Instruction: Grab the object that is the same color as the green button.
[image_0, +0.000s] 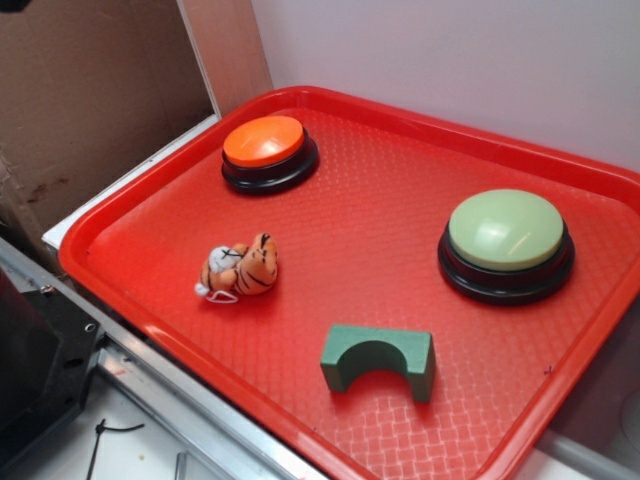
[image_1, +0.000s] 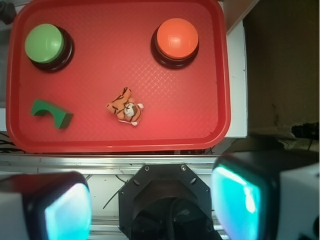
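The object, a small dark green arch block (image_0: 378, 360) (image_1: 51, 113), lies on the red tray (image_0: 400, 180) (image_1: 115, 55) near its front edge. The green button (image_0: 506, 243) (image_1: 46, 44), pale green on a black base, stands behind it on the same side. My gripper (image_1: 152, 205) shows only in the wrist view: it hangs high above the robot's black base, off the tray's near edge, far from the block. Its two pads (image_1: 67, 212) glow cyan and stand wide apart, open, with nothing between them.
An orange button (image_0: 268, 150) (image_1: 176, 41) stands at the tray's other far corner. A small striped tiger plush (image_0: 240, 268) (image_1: 125, 107) lies mid-tray. The black robot base (image_1: 165, 202) and a metal rail (image_1: 110, 162) sit before the tray. A cardboard wall (image_0: 90, 100) stands beside it.
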